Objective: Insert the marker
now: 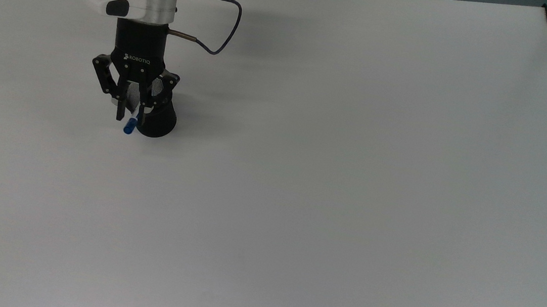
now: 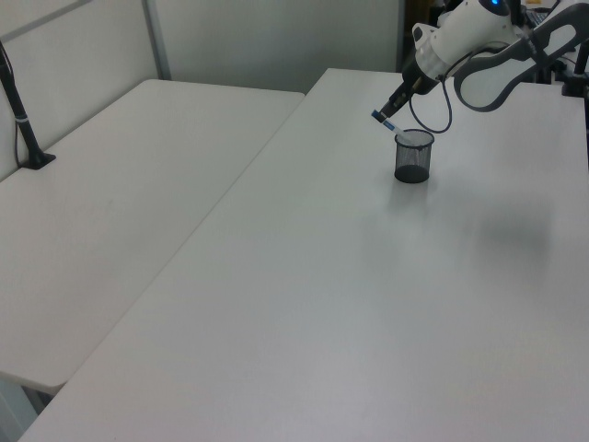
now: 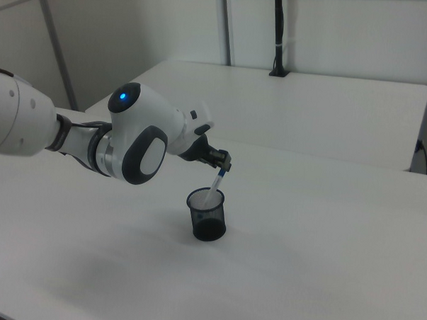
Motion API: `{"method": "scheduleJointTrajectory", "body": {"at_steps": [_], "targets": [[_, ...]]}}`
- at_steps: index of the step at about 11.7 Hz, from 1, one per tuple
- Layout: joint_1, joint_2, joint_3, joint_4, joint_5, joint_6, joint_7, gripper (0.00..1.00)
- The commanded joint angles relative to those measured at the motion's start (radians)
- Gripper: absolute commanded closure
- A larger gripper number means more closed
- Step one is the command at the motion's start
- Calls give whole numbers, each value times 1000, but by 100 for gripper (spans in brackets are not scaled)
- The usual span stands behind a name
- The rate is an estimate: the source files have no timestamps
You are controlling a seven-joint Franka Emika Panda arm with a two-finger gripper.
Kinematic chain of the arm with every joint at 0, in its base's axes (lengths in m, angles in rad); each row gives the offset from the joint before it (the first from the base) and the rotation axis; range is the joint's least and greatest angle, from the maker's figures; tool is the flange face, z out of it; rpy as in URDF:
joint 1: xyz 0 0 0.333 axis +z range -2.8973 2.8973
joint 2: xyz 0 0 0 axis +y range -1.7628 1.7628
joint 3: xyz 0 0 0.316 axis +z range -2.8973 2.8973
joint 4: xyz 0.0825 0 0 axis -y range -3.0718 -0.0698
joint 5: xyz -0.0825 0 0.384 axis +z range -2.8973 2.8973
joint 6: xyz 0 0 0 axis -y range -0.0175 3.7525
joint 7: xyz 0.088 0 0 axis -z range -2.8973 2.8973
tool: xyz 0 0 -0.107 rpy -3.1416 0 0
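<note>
My hand (image 1: 130, 117) opening around marker (image 1: 130, 124) near blue cap end; lower tip inside mesh cup (image 3: 207, 214) below hand. Marker light, stiff, smooth barrel, likely slippery; hold high, near cap.

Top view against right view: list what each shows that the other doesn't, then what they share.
Top view alone: the end effector seen front-on with its ROBOTIQ label, and the marker's blue cap jutting past the cup's rim.
Right view alone: the arm's joint with a blue light, a second table behind, and the marker's white shaft slanting down into the cup.
Both: the marker tilted in the black mesh cup on the white table.
</note>
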Motion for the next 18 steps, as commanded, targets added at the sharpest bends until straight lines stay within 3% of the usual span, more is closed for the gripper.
{"method": "scheduleJointTrajectory", "body": {"at_steps": [1, 3, 5, 8, 11, 15, 18], "targets": [[-10, -37, 2, -27, -16, 14, 5, 33], [-22, -52, 2, -23, -14, 11, 8, 26], [-23, -110, 2, 12, -8, -160, 7, 0], [-30, -175, -7, 206, -3, -722, 7, 0], [-28, -209, -7, 359, 0, -1096, 4, 0], [35, -275, -7, 396, 35, -1274, 8, 0], [79, -256, -12, 446, 50, -1272, -4, 0]]}}
